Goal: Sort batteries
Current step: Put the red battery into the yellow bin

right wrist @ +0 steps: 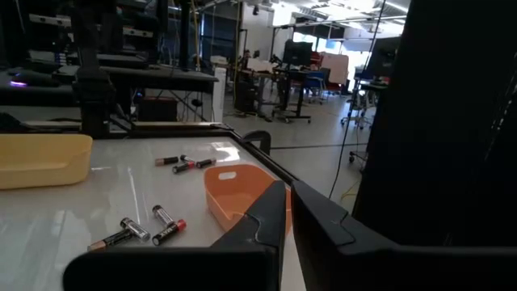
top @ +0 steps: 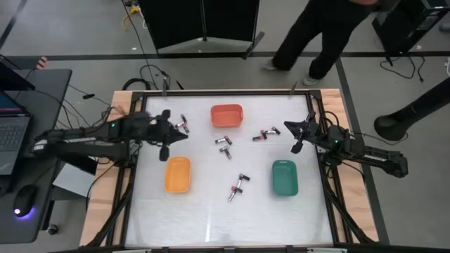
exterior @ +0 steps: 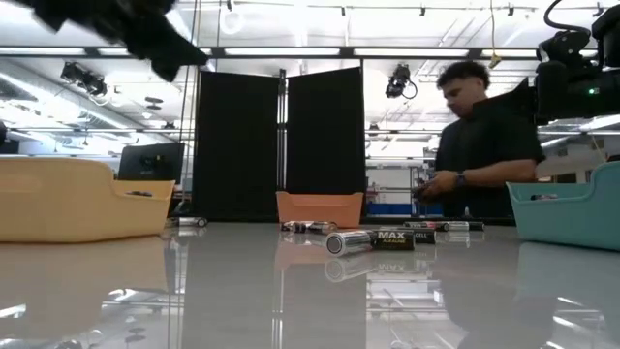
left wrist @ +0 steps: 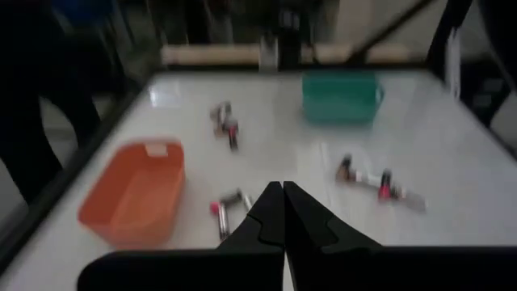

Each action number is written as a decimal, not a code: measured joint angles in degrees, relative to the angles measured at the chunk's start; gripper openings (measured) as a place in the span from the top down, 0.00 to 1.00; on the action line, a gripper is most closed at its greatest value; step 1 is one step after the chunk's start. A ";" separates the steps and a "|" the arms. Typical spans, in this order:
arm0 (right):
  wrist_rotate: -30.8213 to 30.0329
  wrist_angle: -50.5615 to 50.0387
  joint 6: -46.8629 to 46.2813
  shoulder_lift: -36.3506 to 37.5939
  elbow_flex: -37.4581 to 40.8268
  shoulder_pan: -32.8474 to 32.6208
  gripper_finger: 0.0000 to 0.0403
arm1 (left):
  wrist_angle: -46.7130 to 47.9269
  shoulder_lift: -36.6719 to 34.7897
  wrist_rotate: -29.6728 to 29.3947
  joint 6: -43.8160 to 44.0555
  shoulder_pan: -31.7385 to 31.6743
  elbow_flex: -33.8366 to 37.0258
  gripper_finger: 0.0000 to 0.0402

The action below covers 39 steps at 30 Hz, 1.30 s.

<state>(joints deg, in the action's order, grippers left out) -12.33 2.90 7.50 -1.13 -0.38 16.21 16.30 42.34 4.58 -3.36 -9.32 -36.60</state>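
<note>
A: Where do the batteries (top: 223, 141) sit?

B: All loose on the white table (top: 211, 218), scattered between the three trays: a few left of the orange tray (top: 226, 115), some just below it, a cluster (top: 266, 133) to its right, a few more (top: 238, 187) lower, between the yellow tray (top: 177, 174) and green tray (top: 285, 177). No battery visible inside a tray.

A: Grippers?

B: Left gripper (left wrist: 283, 192) hovers above the table near the yellow tray, fingers pressed together, empty. Right gripper (right wrist: 287, 198) is raised by the table's right edge, fingers nearly together, holding nothing.

A: Reading?

B: Probably sorting barely started; both arms poised at either flank to split the spread.
</note>
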 joint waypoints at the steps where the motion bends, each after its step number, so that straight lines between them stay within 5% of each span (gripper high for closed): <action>1: 0.00 -0.01 -0.01 0.00 0.01 0.00 0.91 | 3.05 3.00 0.01 -0.61 0.00 -3.06 1.00; 13: 0.00 0.00 -0.01 0.00 0.01 -0.01 0.91 | 34.98 29.40 -4.31 -12.21 -1.72 -29.06 1.00; 27: 0.01 -0.01 0.01 0.00 0.01 -0.01 0.91 | 38.13 45.70 -2.28 -33.87 -14.46 -30.19 1.00; 39: -0.01 0.00 0.01 0.00 -0.01 -0.01 0.91 | 36.97 54.22 -6.97 -46.21 -15.32 -30.20 0.89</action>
<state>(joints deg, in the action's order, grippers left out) -12.34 2.90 7.51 -1.12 -0.38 16.21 53.27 96.56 -2.39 -49.57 -24.64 -66.80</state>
